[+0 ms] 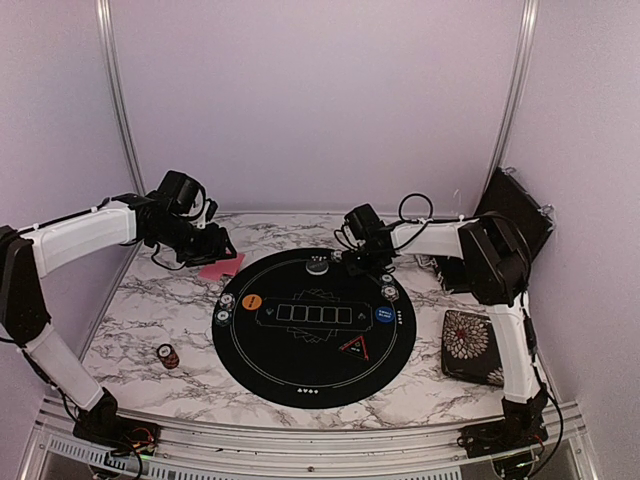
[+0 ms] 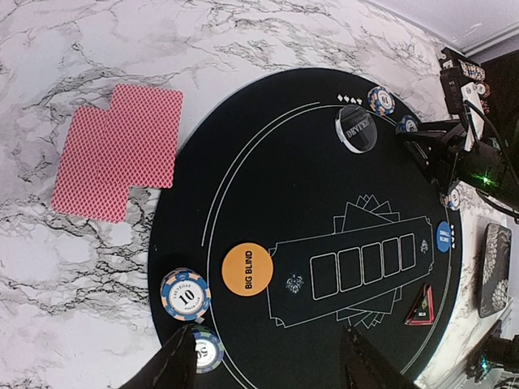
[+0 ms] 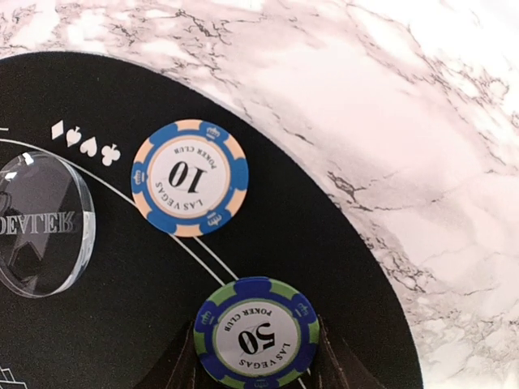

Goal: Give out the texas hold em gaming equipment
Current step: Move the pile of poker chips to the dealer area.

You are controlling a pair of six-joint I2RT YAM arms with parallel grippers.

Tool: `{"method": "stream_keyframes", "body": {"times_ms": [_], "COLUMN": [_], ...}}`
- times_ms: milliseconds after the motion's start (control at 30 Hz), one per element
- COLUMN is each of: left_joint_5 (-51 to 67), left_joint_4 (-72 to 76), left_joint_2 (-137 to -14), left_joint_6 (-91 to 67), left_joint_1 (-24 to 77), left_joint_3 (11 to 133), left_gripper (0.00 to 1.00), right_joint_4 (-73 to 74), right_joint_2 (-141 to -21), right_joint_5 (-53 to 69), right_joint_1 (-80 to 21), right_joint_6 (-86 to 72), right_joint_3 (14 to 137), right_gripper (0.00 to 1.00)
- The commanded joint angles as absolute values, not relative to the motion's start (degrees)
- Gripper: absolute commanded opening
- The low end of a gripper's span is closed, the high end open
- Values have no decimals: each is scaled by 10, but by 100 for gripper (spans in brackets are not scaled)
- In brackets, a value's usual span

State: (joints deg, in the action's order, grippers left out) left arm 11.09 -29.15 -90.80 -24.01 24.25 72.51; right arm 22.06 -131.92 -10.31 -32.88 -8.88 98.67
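Note:
Two pink-red-backed cards (image 2: 117, 150) lie side by side on the marble just off the mat's left rim (image 1: 222, 268). My left gripper (image 2: 272, 369) hangs open above that side of the mat (image 1: 222, 250), nothing between its fingers. Near its left finger (image 2: 174, 365) sit a "10" chip (image 2: 185, 293) and a "50" chip (image 2: 208, 350), beside the orange BIG BLIND button (image 2: 247, 268). My right gripper (image 3: 255, 365) is shut on a blue-green "50" chip (image 3: 256, 338) at the mat's far right rim (image 1: 372, 265), close to a "10" chip (image 3: 190, 177) and the clear dealer button (image 3: 36, 223). The blue button (image 1: 384, 315) and black triangle marker (image 1: 355, 348) lie on the mat.
The round black mat (image 1: 300, 370) fills the table's middle. An orange chip stack (image 1: 168, 355) stands on the marble at the near left. A floral-patterned case (image 1: 470, 345) lies right of the mat, with an open black case (image 1: 515, 210) at the back right corner.

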Motion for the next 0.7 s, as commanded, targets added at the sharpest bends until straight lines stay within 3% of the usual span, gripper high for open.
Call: {"method": "stream_keyframes", "body": {"times_ms": [0,667], "left_joint_5": [117,111], "left_joint_4": [-279,-279], "left_joint_2": [-920,-924], "left_joint_6": [-239,-241], "left_joint_1": [240,241], "left_joint_3": [740,746], "left_gripper": [61,61], "right_joint_4": [234,221], "right_joint_2": [-1364,-1389], "right_joint_5": [-119,-100], "right_joint_1": [-312,-303], "right_joint_6": [-55,-1], "right_joint_3": [999,1028], "right_gripper": [33,33]}}
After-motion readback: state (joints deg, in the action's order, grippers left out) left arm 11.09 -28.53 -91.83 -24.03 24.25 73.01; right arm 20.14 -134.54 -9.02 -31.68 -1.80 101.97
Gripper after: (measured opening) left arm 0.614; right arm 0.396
